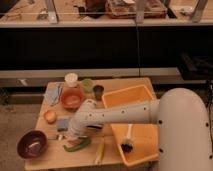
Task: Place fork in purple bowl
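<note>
Gripper (pixel 63 133) is low over the left of the worktop (pixel 54 159), fingers closed. Cannot tell if they hold the fork, which is not distinguishable there. Purple bowl (pixel 32 144) sits near, at gripper's 8 o'clock.

The gripper (pixel 63 135) sat low over the table's (pixel 54 154) front left, its closed fingers mostly hidden under the arm (pixel 115 117). The fork was too small to tell. The robot's body (pixel 184 131) ran off the right edge.

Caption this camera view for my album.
Gripper, shut, low over the table beside the purple bowl.
</note>
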Robot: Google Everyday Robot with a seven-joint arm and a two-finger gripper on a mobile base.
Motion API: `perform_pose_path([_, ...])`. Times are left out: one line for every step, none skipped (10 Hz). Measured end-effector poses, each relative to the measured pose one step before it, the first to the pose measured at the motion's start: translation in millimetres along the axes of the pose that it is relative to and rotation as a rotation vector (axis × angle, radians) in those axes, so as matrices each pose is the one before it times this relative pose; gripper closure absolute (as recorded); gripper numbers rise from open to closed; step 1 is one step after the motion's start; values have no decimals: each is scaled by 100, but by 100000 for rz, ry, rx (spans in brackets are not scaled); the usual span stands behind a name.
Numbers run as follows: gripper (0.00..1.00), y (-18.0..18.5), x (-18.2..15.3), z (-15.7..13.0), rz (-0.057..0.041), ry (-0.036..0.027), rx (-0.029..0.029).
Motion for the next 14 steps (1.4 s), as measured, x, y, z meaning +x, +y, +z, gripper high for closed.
perform_pose_path([88, -57, 80, -488, 829, -1407, 742])
perform_pose_path([88, -212, -161, -882, 524, -1201, 1393])
perform_pose_path([88, -317, -393, -1558, 268, -1078, 2248])
perform_pose_path([88, -355, -553, -1490, 299, -917, 2000])
perform_pose_path([88, -384, -446, -1287, 578, -1066, 1771])
perform_pose_path([88, -523, -472, -1560, 299, -1574, 2151])
perform_pose_path([88, -734, -650, -1875, -146, -1889, 2260])
perform_pose_path([88, -508, -635, -1082, -446, -1402, 796])
perform_pose_path([88, -501, -988, -947, -1333, -1438, 126])
perform_pose_path([88, -423, -1443, -318, -2942, -1706, -670])
perform_pose_path([88, -379, -1700, 103, -3157, -1400, -728])
perform_pose_path([88, -412, -1854, 424, -2898, -1221, -908])
perform_pose_path([88, -383, -1952, 789, -2809, -1097, -1332])
perform_pose_path([88, -296, -2181, 1303, -3273, -1184, -2212])
